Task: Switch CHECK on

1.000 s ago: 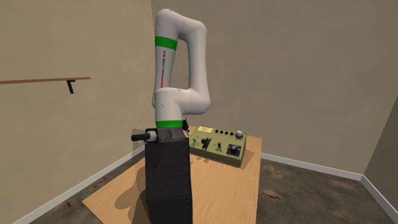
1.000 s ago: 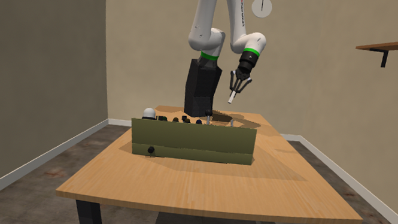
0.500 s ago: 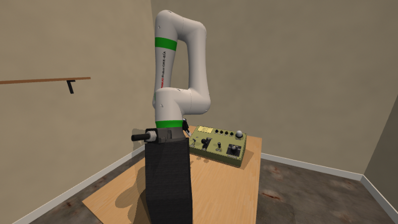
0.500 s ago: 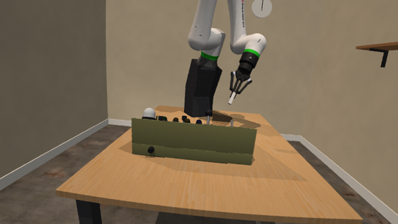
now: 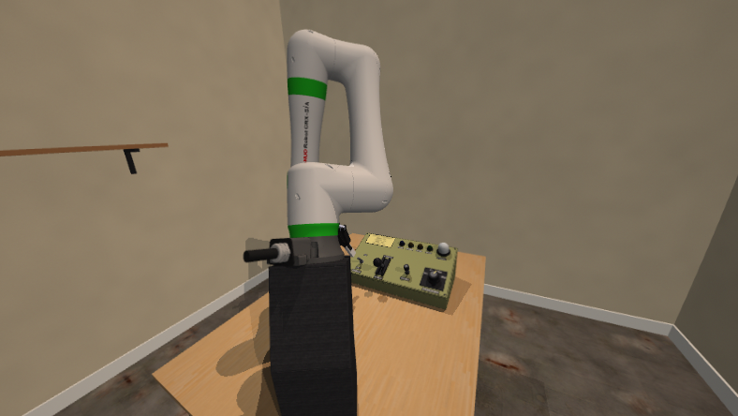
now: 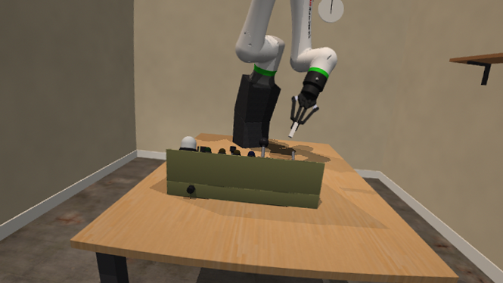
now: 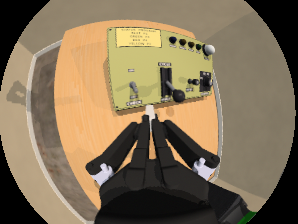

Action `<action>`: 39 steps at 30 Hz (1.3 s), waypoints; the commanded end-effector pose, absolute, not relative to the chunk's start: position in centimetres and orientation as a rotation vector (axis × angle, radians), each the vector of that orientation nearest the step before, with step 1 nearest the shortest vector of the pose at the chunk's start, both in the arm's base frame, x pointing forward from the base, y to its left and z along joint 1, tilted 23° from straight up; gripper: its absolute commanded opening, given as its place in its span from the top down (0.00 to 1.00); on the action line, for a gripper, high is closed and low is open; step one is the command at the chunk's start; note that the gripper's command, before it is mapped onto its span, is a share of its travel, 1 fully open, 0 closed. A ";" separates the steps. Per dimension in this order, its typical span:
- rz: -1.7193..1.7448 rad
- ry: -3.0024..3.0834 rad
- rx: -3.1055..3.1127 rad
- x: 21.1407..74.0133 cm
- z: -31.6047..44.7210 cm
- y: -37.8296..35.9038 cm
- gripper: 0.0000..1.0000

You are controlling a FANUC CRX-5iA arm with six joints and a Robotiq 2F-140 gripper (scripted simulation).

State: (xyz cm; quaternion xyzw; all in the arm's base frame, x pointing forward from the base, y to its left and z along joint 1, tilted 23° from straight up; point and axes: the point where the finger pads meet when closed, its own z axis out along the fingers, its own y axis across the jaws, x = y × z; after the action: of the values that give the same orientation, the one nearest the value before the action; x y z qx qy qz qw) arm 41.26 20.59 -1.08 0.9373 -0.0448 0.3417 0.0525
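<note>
Wrist view, read left to right, with near meaning the robot's side. First item: CHECK toggle point(image 5: 360, 261) point(image 6: 293, 156) point(image 7: 133, 89), at the left end of the console point(image 5: 403, 292) point(image 6: 242, 172) point(image 7: 145, 60), on its top face. The lever's long axis runs roughly near to far here; the exterior view has it standing steeply out of the panel. Which way the free tip leans: cannot tell for certain. Position legends too small to read, so the on side is not confirmed.

Next rightward: gripper point(image 5: 352, 251) point(image 6: 291, 134) point(image 7: 149, 110), fingers together, nothing between them, apart from every control. Key relation: toggle lies to the far side of the fingertips, a little left, and lower. Fingers slant down toward the console.

Right of that: black-knobbed lever point(image 5: 377, 262) point(image 6: 263, 142) point(image 7: 178, 96), the closest neighbour; then small black-topped switch point(image 5: 405, 269) point(image 7: 193, 81), joystick point(image 5: 434, 276) point(image 7: 206, 81) and white dome point(image 5: 443, 248) point(image 6: 188, 142) point(image 7: 210, 49). All to be left alone.

Judgement: approach stage, toggle not contacted. Next move probably wants the closed tips brought to the toggle's side opposite its on position, then a short, light push. Risk: excess force could slide or tip the console; drifting right could catch the knobbed lever.
</note>
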 end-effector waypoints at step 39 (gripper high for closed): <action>1.042 -0.136 2.850 46.0 -6.5 23.0 1.00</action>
State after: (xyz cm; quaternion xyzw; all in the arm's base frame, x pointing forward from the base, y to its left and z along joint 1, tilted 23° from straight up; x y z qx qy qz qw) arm 45.98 23.02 -6.47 0.9370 -0.0447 0.3426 0.0518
